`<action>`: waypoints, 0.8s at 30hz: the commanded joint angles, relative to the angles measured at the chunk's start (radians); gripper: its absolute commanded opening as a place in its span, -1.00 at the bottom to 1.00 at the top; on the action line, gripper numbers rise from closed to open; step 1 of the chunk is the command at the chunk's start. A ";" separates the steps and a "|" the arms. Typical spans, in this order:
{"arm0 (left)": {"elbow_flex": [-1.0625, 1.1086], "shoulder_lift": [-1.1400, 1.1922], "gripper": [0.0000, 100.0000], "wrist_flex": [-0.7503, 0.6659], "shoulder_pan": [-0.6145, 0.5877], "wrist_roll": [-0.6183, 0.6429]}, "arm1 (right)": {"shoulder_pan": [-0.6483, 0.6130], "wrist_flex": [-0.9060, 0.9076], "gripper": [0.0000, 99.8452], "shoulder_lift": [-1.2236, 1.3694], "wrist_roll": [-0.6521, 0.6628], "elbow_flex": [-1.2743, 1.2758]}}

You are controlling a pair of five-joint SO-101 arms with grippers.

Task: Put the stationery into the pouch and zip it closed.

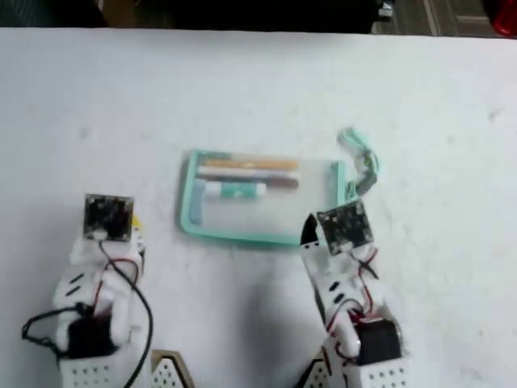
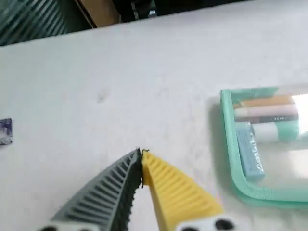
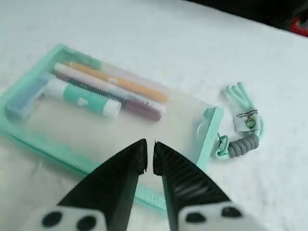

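five pieces of stationery lie inside the pouch [image 1: 236,237]: an orange pen [image 3: 120,82], a pale pink pen [image 3: 82,79] beside it, a dark maroon-ended pen alongside that, a mint-and-white stick [image 3: 84,96], and a blue block [image 3: 21,103] at the pouch's end away from the lanyard [image 3: 240,130]. by my reading, zipping is what remains, though i cannot tell how far the zip is drawn.

the right gripper [image 3: 150,150] hangs over the pouch's near long edge, its black ridged fingers drawn almost together with nothing between them. the left gripper [image 2: 141,154], one finger grey and one yellow, is closed on nothing and sits on the table [image 1: 404,97] well apart from the pouch, off the end opposite the lanyard.

risks: the pouch looks like a thin, frosted, flexible film with a soft mint fabric border, flat and light on a smooth white surface. pulling the zip with nothing pinning the pouch would likely drag the whole thing along instead of closing it. the round pens could roll toward any open gap if the pouch tilts. the lanyard, a thin mint cord with a grey coiled section, lies loose just beside the pouch's end and could snag a finger. the pull looks small, so a pinch may slip.
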 commanded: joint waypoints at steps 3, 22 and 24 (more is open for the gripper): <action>0.169 0.001 -0.95 -0.239 0.002 -0.003 | 0.001 -0.180 -0.96 -0.004 0.003 0.140; 0.172 0.001 -0.95 0.120 0.166 -0.002 | 0.001 0.117 -0.96 -0.002 0.003 0.141; 0.172 0.001 -0.95 0.169 0.166 -0.002 | 0.001 0.168 -0.96 -0.002 0.003 0.141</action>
